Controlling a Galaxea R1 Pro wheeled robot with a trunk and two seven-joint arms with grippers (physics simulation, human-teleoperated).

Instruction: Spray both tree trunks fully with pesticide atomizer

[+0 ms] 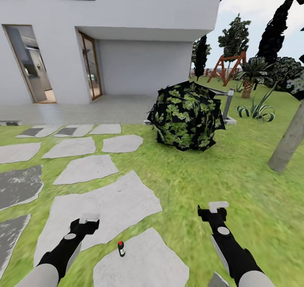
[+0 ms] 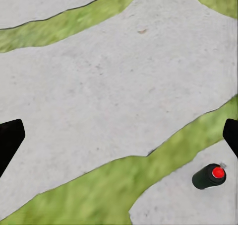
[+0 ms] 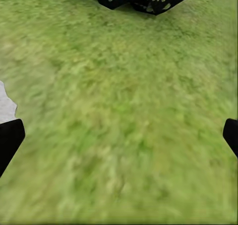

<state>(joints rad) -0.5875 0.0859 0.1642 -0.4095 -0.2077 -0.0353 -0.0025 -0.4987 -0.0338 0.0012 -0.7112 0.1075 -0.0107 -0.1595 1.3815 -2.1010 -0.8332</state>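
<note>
The pesticide atomizer [image 1: 121, 248], a small dark bottle with a red cap, stands upright on the edge of a grey stepping stone [image 1: 143, 261], between my two arms. It is also seen from above in the left wrist view, atomizer [image 2: 209, 176]. My left gripper [image 1: 89, 219] hangs open just left of it and higher, holding nothing. Over the grass floor [image 1: 202, 181] to the right, my right gripper [image 1: 218, 206] is open and empty. One tree trunk [image 1: 289, 141], pale and thick, leans at the right edge. In both wrist views the dark fingertips [image 2: 10, 138] [image 3: 10, 138] sit far apart.
Several grey stepping stones [image 1: 105, 202] cover the left half of the lawn. A round dark leafy bush [image 1: 185, 114] stands ahead, with a short railing post [image 1: 228, 102] beside it. The white house [image 1: 139, 33] and its patio lie behind. Palms and a swing frame [image 1: 228, 67] stand far right.
</note>
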